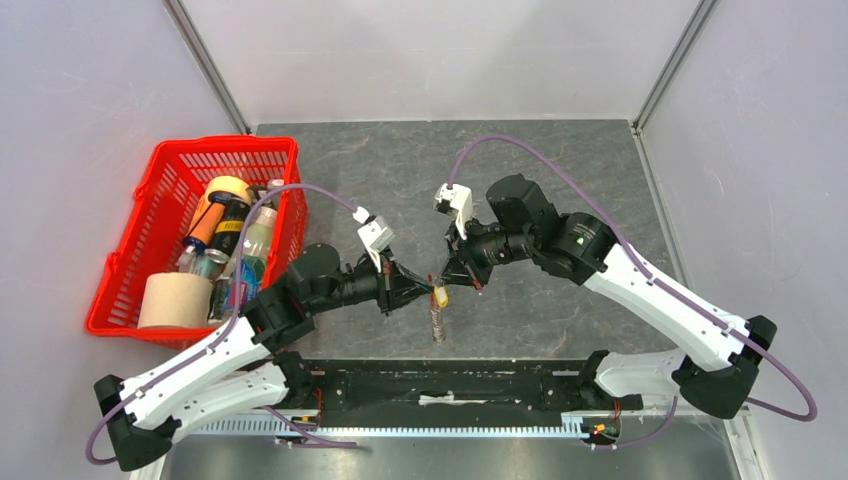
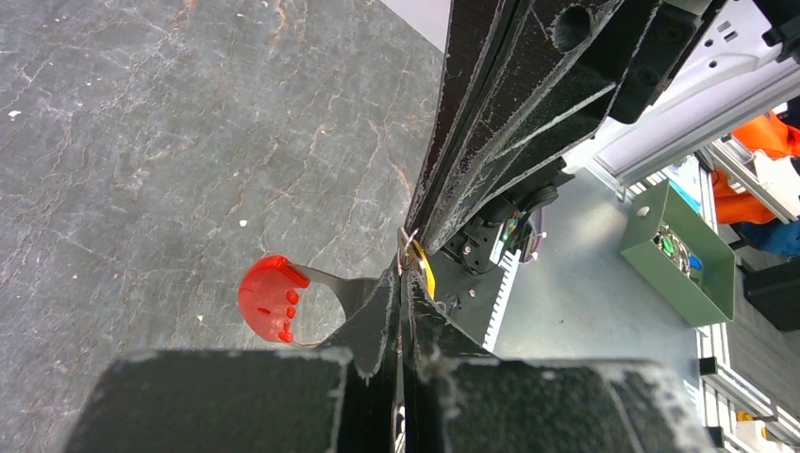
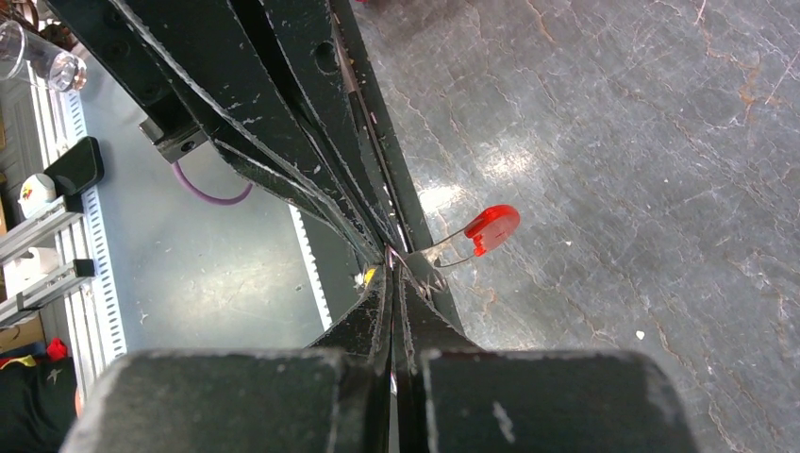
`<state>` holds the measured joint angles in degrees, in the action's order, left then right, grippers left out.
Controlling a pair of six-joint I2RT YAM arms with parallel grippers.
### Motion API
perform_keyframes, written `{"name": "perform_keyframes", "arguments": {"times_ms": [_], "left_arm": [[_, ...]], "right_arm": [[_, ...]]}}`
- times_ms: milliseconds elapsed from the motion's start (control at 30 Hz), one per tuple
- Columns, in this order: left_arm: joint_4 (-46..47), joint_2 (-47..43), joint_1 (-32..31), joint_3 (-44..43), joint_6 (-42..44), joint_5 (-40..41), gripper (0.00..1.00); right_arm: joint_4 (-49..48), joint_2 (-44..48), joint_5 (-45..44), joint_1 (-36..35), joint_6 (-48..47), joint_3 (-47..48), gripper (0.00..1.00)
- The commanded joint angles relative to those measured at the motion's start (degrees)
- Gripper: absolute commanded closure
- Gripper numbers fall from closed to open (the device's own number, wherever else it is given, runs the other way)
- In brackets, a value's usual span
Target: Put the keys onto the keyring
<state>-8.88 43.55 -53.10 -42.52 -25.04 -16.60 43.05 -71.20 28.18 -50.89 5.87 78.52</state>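
Over a grey, veined, stone-look table [image 1: 560, 170] between pale walls, the left gripper [image 2: 401, 280] is clamped on the keyring [image 2: 283, 297], a thin metal loop with a flat, rounded red tab. The right gripper [image 3: 391, 272] meets it tip to tip, fingers pressed together; what it pinches is hidden. The bunch of silvery keys [image 1: 437, 325] shows just near of the tips. A red plastic lattice basket [image 1: 160, 190] sits at left.

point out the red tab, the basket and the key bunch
red tab [image 2: 269, 300]: left wrist view, on its round red head
basket [image 1: 140, 225]: top view, on its left wall
key bunch [image 1: 437, 322]: top view, on the middle of the silvery bunch
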Motion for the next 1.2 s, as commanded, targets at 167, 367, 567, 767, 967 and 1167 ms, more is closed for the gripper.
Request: {"name": "perform_keyframes", "arguments": {"times_ms": [167,367,567,767,967,1167], "left_arm": [[7.2,-3.6,-0.1,-1.4,-0.6,-3.2,0.98],[8.0,-4.3,-0.1,-0.9,-0.7,-4.4,0.98],[8.7,-5.2,-0.1,-0.1,-0.8,-5.4,0.98],[10.9,-6.0,0.0,0.4,-0.8,-5.7,0.98],[12.7,-6.5,-0.1,0.8,-1.1,-6.6,0.98],[15.1,-6.8,-0.1,1.3,-2.0,-7.9,0.98]], "right_arm": [[-1.7,1.5,-1.1,-0.3,1.4,-0.8,1.00],[-2.7,2.5,-1.0,-0.3,2.5,-1.3,1.00],[-3.8,3.6,-0.4,-0.3,3.8,-2.1,1.00],[-4.6,4.7,0.6,-0.3,5.0,-2.9,1.00],[-4.6,6.4,1.7,-0.3,5.6,-3.7,1.00],[-4.6,7.5,3.5,-0.3,6.1,-4.0,0.74]]}}
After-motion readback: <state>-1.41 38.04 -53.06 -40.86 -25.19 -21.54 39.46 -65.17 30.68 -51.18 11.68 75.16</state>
